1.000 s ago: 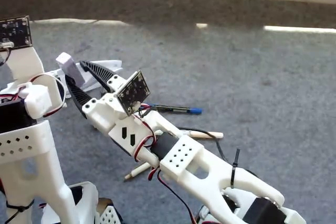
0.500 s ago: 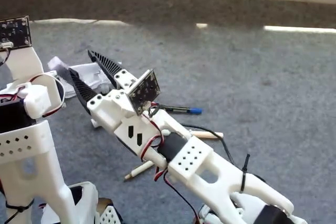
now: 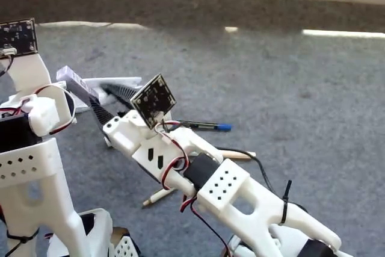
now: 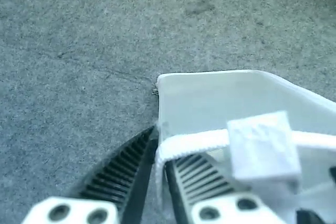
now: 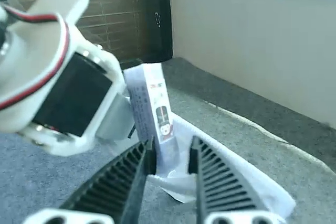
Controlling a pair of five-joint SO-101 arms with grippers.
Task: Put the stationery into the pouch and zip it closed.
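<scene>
A white pouch [image 3: 120, 80] lies on the grey carpet at the left. My left gripper [image 4: 160, 151] is shut on the pouch's [image 4: 220, 98] zip edge. A white eraser [image 3: 73, 79] in a printed sleeve sticks up at the pouch mouth, and it shows as a white block [image 4: 261, 145] in the left wrist view. My right gripper [image 3: 96, 93] reaches in from the lower right. Its fingers [image 5: 134, 174] stand open either side of the eraser [image 5: 155, 111], one touching it. A blue-capped pen [image 3: 204, 126] and a wooden pencil [image 3: 159, 195] lie on the carpet under the right arm.
The left arm [image 3: 30, 148] stands at the left edge, close beside the right gripper. A second wooden stick [image 3: 237, 154] lies near the pen. Grey carpet [image 3: 301, 88] stretches open to the right and back, where a wall runs.
The right gripper was higher and open wider half a second ago. It has now dropped lower with its fingers closer together by the eraser. The eraser shifted slightly left. The left arm has stayed put.
</scene>
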